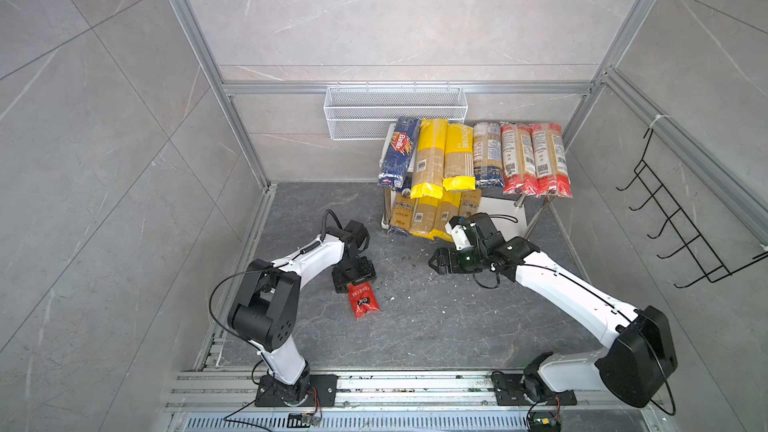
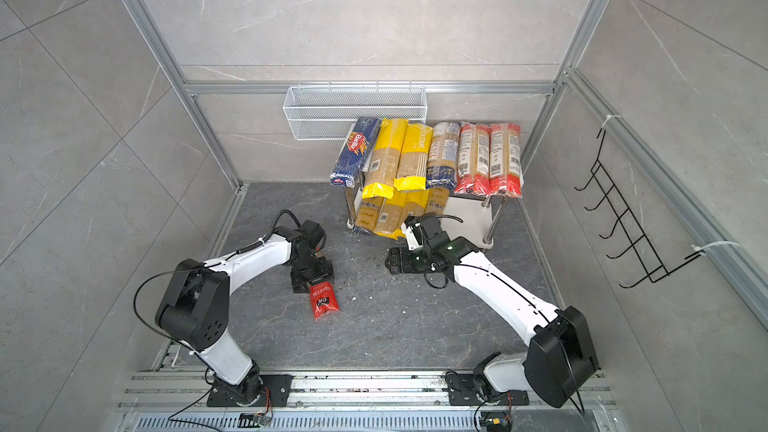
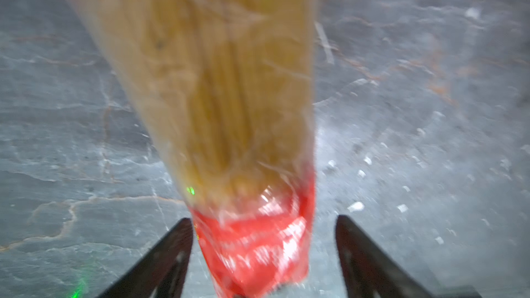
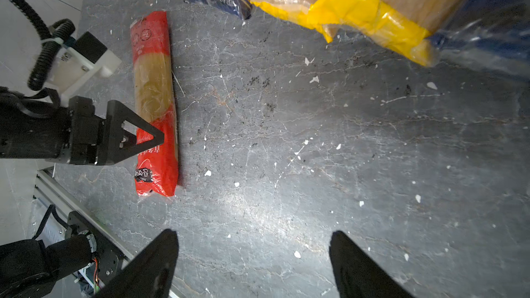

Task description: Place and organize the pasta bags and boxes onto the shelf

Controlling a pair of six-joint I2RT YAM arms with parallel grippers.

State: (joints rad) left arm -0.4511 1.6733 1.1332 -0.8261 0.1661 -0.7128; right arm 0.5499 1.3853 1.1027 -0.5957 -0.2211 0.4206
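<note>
Left jaws wide open, straddling one red end of the red pasta bag [image 3: 252, 247], which lies flat on the counter [image 1: 415, 326]; one finger seems to touch it, the other stands clear, so no grip. Right jaws also wide open, holding nothing, above the counter, with the red bag apart from them. The shelf [image 1: 505, 209], loaded with the other pasta packs [image 1: 432, 160], stands near the right jaws.
</note>
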